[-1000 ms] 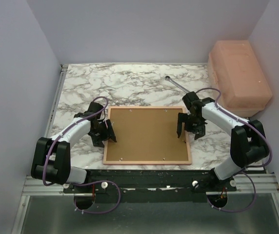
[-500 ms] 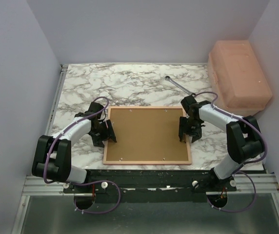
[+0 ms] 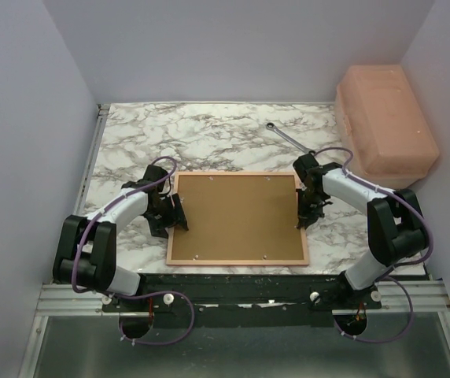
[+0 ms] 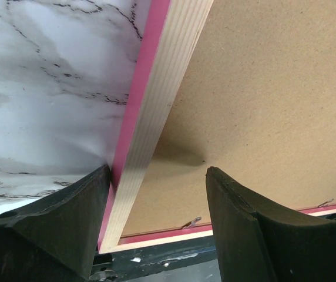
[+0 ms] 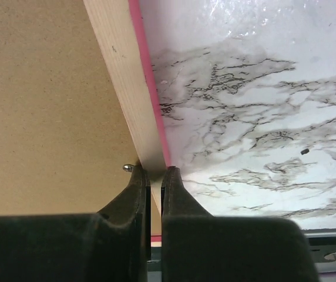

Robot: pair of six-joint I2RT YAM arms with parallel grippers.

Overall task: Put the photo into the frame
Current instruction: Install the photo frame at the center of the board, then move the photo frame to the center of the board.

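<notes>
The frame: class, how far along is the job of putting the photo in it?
Done: the frame lies face down on the marble table, with the brown backing panel inside it. In hand: the right pincer is shut on nothing, just above its right rail; the left pincer stands open astride the left rail. Left: no photo shows, so whether it is inside cannot be told.

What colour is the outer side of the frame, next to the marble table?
Bright pink; the frame shows it best in the left wrist view.
</notes>
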